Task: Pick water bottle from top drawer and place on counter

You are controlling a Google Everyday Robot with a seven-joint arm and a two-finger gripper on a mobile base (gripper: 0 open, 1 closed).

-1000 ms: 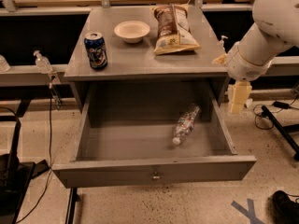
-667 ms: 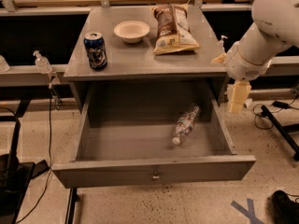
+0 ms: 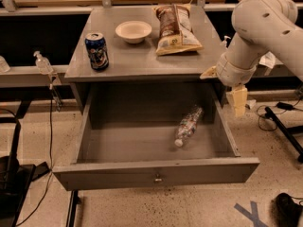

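Note:
The water bottle lies on its side in the right half of the open top drawer, its white cap toward the drawer front. The drawer is pulled fully out below the grey counter. My gripper hangs from the white arm at the right, just outside the drawer's right wall and above it, well to the right of the bottle. It holds nothing that I can see.
On the counter stand a blue soda can, a white bowl and a chip bag. A pump bottle sits on the ledge at left. Cables and a stand leg lie on the floor at right.

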